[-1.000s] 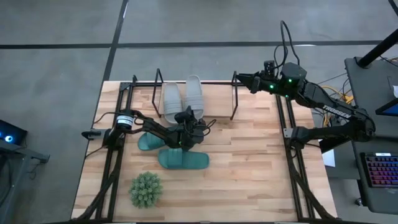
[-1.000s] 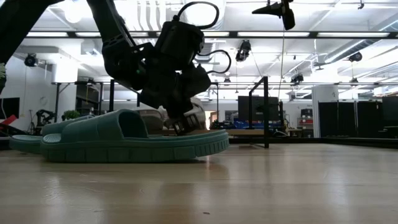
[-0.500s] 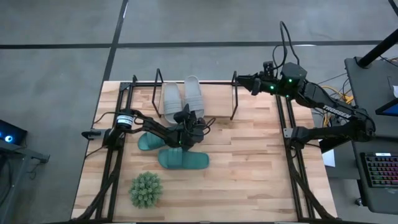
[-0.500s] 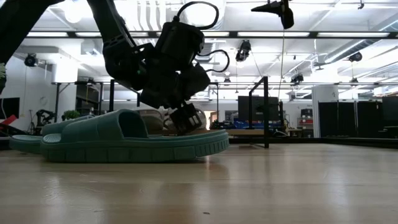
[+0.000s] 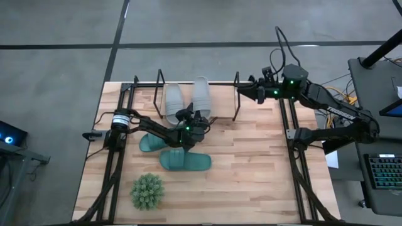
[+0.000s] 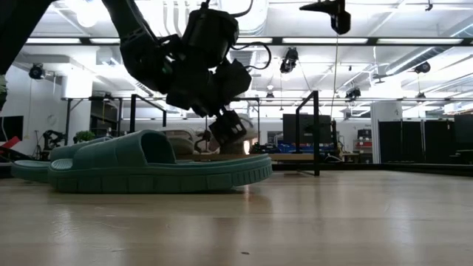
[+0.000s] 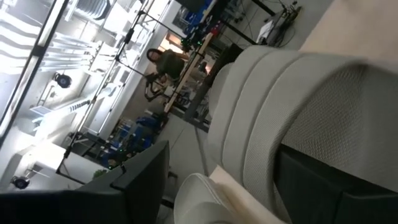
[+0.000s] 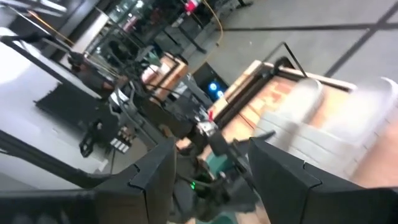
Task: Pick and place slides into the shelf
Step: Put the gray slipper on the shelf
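Two light grey slides [image 5: 172, 100] [image 5: 201, 94] lie side by side in the black wire shelf [image 5: 237, 102] at the table's far edge. My left gripper [image 5: 193, 119] is open at the near toe end of the right-hand grey slide [image 7: 280, 106], one finger on either side of it. Two teal-green slides [image 5: 151, 143] [image 5: 186, 162] rest sole-down on the wood, nearer than the shelf; the low view shows the closer one [image 6: 148, 168]. My right gripper [image 5: 242, 88] hovers open and empty beside the shelf's right end loop. My left gripper stands open around the right grey slide's toe end [image 7: 261, 143], coming level from the table's near side. Whether either finger [image 7: 329, 186] touches the rubber I cannot tell. The slide rests in the shelf.
A small spiky green plant [image 5: 147, 191] stands at the near left. Black frame rails [image 5: 115, 163] [image 5: 295, 169] run along both sides of the table. Bare wood lies to the right of the teal slides.
My left gripper has opened and let go of the right grey slide, then risen a little. The slide has ended up slightly farther to the right. My right gripper has shifted a little toward the table's near side.
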